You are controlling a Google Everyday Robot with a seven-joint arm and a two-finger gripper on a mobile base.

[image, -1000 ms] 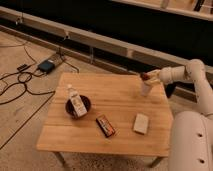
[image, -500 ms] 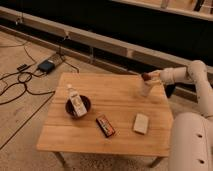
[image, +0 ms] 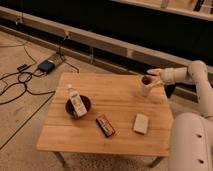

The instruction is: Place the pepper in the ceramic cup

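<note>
The ceramic cup (image: 144, 89), small and off-white, stands upright near the table's far right corner. The dark red-brown pepper (image: 146, 80) sits right at the cup's mouth, and its lower part is hidden by the rim. My gripper (image: 154, 79) reaches in from the right on a white arm and is level with the cup's top, right against the pepper. It is open and no longer holds the pepper.
The wooden table (image: 115, 102) also carries a dark round bowl (image: 78, 105) with a bottle in it, a flat red-and-dark packet (image: 105, 125) and a pale rectangular block (image: 141, 123). My white base (image: 192, 142) is at the table's right edge. Cables (image: 22, 80) lie on the floor to the left.
The gripper has opened, letting go of the pepper at the cup's mouth. Nothing else on the table has moved.
</note>
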